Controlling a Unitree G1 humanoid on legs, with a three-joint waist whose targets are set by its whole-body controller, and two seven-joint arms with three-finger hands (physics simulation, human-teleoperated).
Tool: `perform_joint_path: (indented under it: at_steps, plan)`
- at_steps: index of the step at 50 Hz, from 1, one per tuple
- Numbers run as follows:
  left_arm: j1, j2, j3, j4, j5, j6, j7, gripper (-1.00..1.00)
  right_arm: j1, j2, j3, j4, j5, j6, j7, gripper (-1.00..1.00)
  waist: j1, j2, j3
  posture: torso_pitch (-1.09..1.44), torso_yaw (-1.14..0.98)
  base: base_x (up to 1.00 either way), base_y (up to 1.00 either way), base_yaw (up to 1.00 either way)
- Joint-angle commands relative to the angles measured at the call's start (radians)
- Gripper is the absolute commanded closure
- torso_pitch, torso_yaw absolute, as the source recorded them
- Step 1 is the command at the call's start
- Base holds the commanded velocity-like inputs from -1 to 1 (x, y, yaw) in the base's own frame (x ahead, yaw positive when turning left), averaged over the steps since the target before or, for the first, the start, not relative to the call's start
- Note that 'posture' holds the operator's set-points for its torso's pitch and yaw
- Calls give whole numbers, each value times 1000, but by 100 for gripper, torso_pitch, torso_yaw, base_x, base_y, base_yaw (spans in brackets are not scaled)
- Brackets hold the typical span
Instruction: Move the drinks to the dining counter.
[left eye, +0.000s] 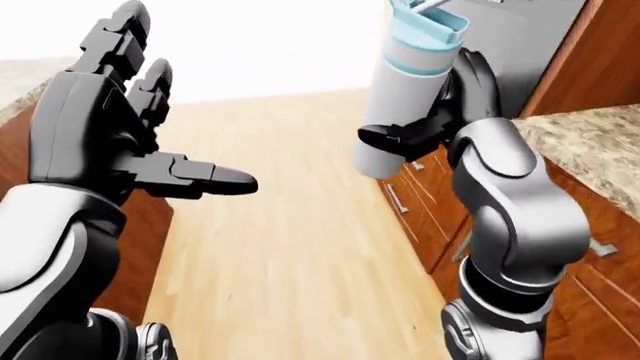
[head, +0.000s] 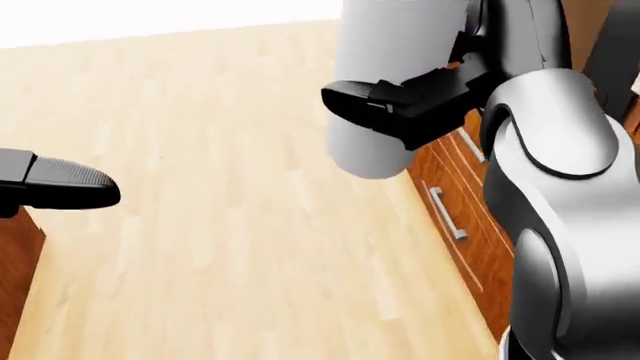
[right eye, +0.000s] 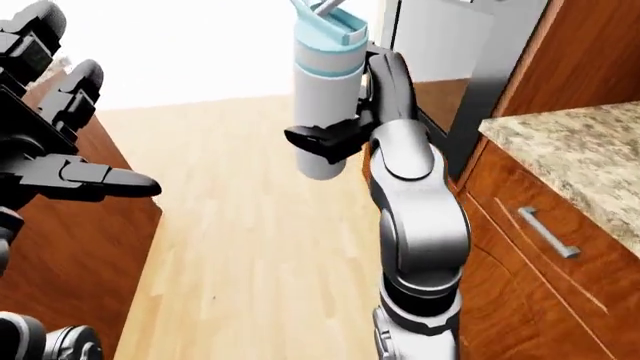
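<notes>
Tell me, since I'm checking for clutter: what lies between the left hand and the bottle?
Nothing but bare wood floor shows between the open left hand and the bottle held in the right hand, in the left-eye view.

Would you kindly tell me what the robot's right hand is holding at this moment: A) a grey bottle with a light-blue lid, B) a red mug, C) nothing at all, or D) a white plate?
A: the right hand has its fingers closed round an upright grey bottle topped with a light-blue lid, carried above the wooden floor.
</notes>
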Motion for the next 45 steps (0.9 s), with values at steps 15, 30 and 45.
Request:
perform_joint_path:
  at_steps: [15, 30, 45]
  plan:
    - [-27, 10, 8, -19, -14, -9, 10, -100, -32, -4, 6, -22, -19, -3, 19, 100, 159, 9, -16, 0, 0, 26, 2, 93]
    - [-3, 5, 3, -23, -12, -27, 12, -100, -6, 8, 11, -39, -23, -23, 28, 100, 120, -115, -28, 0, 0, 9, 0, 100]
    - [-8, 6, -4, -24, -11, -23, 15, -100, -9, 8, 10, -50, -21, -23, 37, 100, 146, -7, -20, 0, 0, 9, 0, 100]
